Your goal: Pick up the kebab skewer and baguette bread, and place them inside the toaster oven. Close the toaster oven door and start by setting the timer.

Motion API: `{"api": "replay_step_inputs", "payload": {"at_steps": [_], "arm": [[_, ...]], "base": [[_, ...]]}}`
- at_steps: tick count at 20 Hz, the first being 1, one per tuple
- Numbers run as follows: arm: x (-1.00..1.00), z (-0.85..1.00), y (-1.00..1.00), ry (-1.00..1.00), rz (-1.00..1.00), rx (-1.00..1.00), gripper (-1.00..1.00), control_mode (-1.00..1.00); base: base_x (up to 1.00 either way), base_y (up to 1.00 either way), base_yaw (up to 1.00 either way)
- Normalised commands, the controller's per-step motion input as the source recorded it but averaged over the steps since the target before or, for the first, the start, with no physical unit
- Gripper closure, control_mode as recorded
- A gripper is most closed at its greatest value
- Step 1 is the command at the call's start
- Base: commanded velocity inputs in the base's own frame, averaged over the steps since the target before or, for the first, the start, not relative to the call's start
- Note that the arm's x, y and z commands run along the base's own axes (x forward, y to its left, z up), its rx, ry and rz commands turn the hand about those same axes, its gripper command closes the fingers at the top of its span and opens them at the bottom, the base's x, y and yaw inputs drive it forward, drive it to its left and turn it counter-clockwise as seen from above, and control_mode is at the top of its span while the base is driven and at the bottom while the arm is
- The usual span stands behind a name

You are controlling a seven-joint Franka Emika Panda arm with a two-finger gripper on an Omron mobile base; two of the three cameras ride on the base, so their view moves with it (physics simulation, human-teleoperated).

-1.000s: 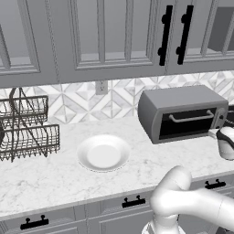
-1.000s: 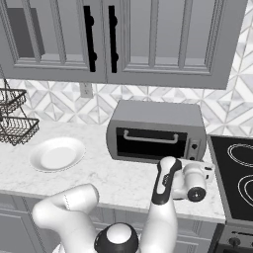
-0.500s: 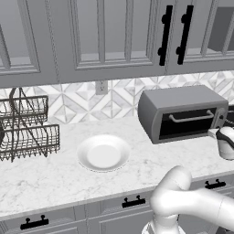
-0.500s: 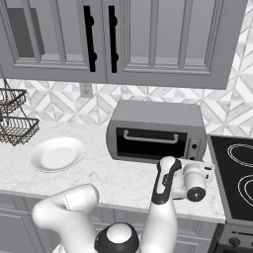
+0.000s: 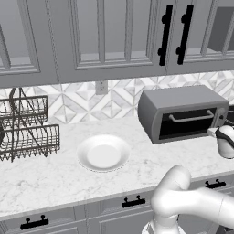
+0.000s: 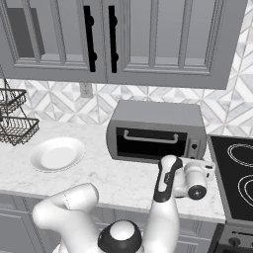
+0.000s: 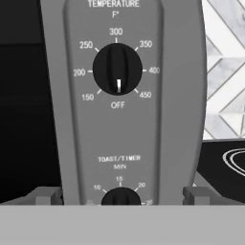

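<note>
The grey toaster oven point(image 5: 183, 112) point(image 6: 155, 129) stands on the counter with its dark glass door point(image 6: 148, 144) shut, bar handle point(image 6: 150, 137) at the top. My gripper point(image 6: 200, 167) point(image 5: 224, 137) hovers close in front of the oven's right-hand control panel. In the hand view the temperature knob point(image 7: 117, 68) points at OFF. Lower down, the toast/timer knob point(image 7: 120, 196) sits midway between my open fingertips point(image 7: 48, 195), and my gripper point(image 7: 122, 197) holds nothing. The kebab skewer and baguette bread are hidden from me.
An empty white plate point(image 5: 103, 153) point(image 6: 57, 154) lies left of the oven. A wire dish rack point(image 5: 27, 130) stands at the far left. A black cooktop point(image 6: 237, 173) borders the oven's right side. Wall cabinets point(image 5: 114, 36) hang overhead.
</note>
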Motion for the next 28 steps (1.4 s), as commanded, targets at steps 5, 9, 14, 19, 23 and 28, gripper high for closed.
{"api": "replay_step_inputs", "payload": {"at_steps": [5,9,14,19,23,28], "arm": [[0.0,0.0,0.0,0.0,0.0,0.0,-1.0,-1.0],[0.0,0.0,0.0,0.0,0.0,0.0,-1.0,-1.0],[0.0,0.0,0.0,0.0,0.0,0.0,1.0,-1.0],[0.0,0.0,0.0,0.0,0.0,0.0,1.0,-1.0],[0.0,0.0,0.0,0.0,0.0,0.0,1.0,-1.0],[-0.03,0.0,0.0,-0.01,-0.08,0.0,1.0,-1.0]], "base": [[0.0,0.0,0.0],[0.0,0.0,0.0],[0.0,0.0,0.0],[0.0,0.0,0.0],[0.0,0.0,0.0],[0.0,0.0,0.0]]}}
